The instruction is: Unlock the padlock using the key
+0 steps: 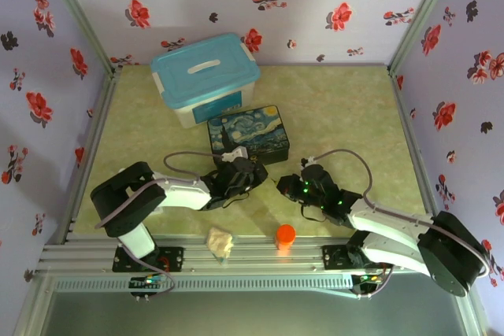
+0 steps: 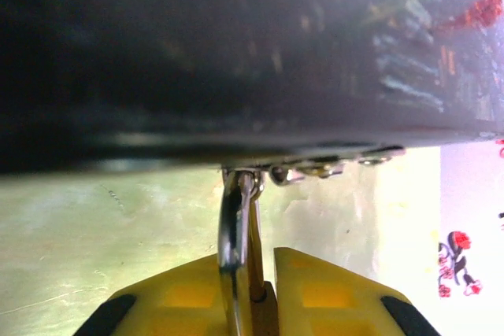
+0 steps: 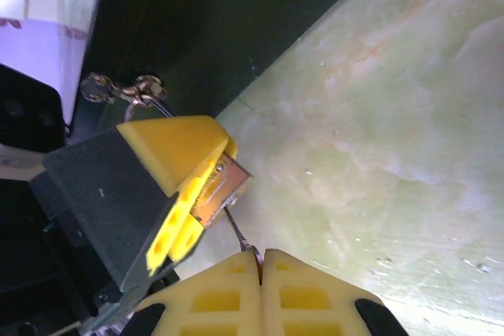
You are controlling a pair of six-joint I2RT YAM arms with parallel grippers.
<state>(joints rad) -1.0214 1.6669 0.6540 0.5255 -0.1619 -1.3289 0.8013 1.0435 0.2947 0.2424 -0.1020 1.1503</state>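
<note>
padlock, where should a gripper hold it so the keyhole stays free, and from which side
Its body, clamped across the faces from the side, as the left gripper holds the padlock: the shackle end hangs at the tin box, the opposite end takes the key.

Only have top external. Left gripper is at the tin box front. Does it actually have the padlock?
Observer: Yes. Left wrist view: left gripper is shut on the padlock, shackle hooked in the tin box latch.
Operator: Key?
Observer: Right wrist view: right gripper pinches the key, tip at the padlock's bottom face.
Operator: Inserted?
Observer: Can't tell. Most of the shaft is exposed between gripper and padlock.
</note>
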